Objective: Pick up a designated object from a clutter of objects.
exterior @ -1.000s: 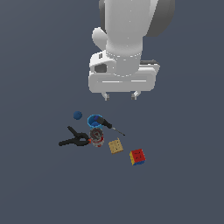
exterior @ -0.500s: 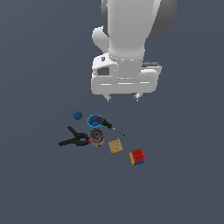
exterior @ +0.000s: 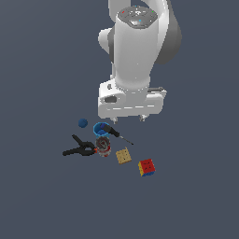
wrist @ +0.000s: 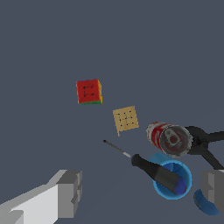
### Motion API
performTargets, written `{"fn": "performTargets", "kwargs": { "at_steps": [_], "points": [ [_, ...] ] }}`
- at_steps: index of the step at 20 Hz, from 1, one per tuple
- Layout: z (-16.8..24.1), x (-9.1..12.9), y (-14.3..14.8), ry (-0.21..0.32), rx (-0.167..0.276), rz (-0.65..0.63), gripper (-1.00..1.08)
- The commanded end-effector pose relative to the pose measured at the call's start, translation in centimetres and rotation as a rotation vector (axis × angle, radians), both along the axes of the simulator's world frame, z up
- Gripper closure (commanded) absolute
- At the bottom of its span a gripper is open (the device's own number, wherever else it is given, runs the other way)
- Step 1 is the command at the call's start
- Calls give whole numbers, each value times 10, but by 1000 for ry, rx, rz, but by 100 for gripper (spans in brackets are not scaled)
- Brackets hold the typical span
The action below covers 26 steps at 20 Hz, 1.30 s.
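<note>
Hovering gripper (wrist: 140, 192), jaws wide, empty; risk: fingers clipping screwdriver (wrist: 148, 168) or can (wrist: 169, 139) beside tan block (wrist: 125, 119).

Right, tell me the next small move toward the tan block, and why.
Probably shift the open gripper forward until it is centred over the tan block, then descend. In the wrist view the block lies off the midpoint between the fingers, and the screwdriver and blue cup sit there instead.
</note>
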<state>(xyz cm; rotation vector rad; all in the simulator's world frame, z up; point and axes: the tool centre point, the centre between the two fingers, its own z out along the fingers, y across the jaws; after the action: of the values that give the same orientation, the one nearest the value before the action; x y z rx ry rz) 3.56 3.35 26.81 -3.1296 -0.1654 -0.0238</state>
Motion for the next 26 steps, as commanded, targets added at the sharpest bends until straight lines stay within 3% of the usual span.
{"fn": "performTargets", "kwargs": {
  "at_steps": [1, 15, 26],
  "points": [
    [-22, 7, -2, 2, -2, 24, -92],
    [-168, 28, -12, 11, -10, 185, -92],
    [-207, 27, -15, 14, -10, 227, -92]
  ]
}}
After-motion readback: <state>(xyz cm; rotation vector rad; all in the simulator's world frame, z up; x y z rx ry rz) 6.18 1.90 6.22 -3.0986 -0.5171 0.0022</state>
